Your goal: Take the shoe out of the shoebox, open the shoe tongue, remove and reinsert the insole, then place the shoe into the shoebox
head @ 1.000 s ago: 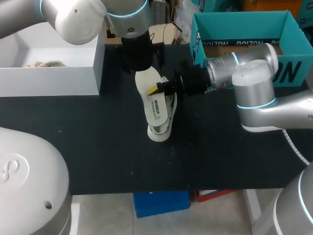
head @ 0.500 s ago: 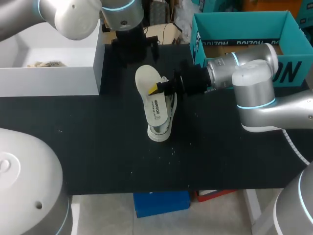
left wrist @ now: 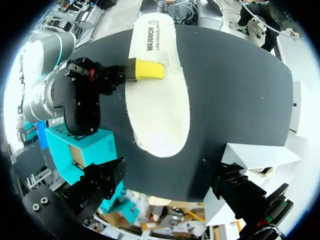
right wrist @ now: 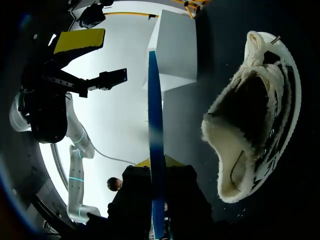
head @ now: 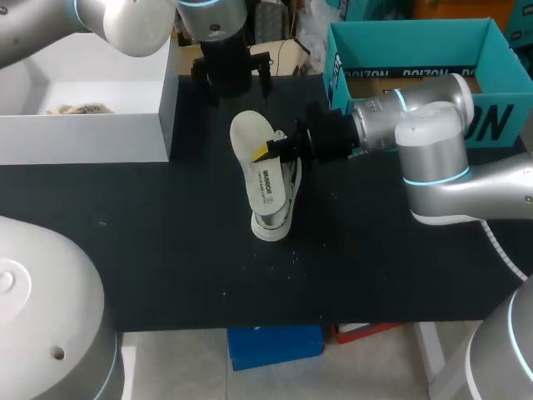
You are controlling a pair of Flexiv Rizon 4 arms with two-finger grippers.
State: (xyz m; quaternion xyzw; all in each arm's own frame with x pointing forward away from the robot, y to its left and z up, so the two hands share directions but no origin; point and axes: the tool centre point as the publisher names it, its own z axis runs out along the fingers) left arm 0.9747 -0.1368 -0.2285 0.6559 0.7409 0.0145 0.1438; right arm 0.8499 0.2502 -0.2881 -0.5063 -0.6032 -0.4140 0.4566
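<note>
Cream insole hangs level over the middle of the black table, held out of the shoe, which sits on the table right under it. The shoe's heel pokes out at the near end, and its side shows along the insole's right edge. The right gripper comes in from the right and is clamped on the insole's right edge, roughly midway along. One yellow fingertip lies flat on the insole's top face. From the right wrist camera the insole shows edge-on as a thin blue line running out between that gripper's two dark fingers. The shoe appears beside it with its pale fleecy lining and open mouth in plain sight. The insole's printed end points toward the near side of the table and its plain rounded end toward the far side. The left gripper hangs above the far edge of the table, just beyond the insole's far end and apart from it. Its fingers are spread wide and have hold of nothing. From its own camera the whole insole lies ahead of it, in the gap between the two dark fingers but well below them. On the far left of the table stands a white box, open at the top, with some pale crumpled stuff inside. A teal box, also open, stands at the far right behind the right arm.
</note>
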